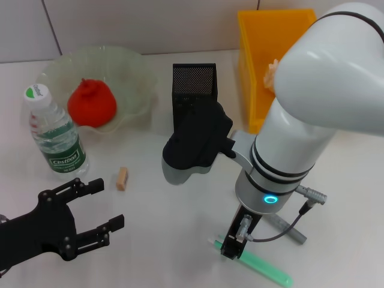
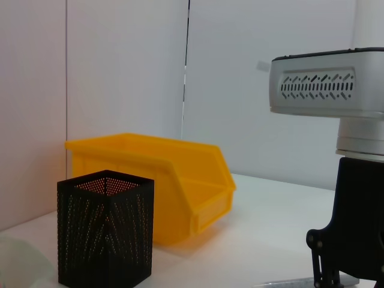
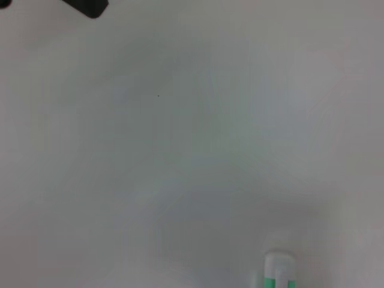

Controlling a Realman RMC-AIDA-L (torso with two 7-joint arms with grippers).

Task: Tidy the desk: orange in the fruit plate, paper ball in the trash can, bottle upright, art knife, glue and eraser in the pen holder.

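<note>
Pickup of the green art knife looks to be the step in hand, since the orange already sits in the fruit plate and the bottle stands upright. Starting at our left, the left gripper hovers low with fingers spread and nothing between them; the eraser lies just beyond it, apart. Our right gripper is down over the knife's near end, seemingly touching it; we cannot tell whether its fingers have closed. We judge the next move needs a firm pinch, then a lift toward the pen holder, well beyond that gripper and beside the trash can.
</note>
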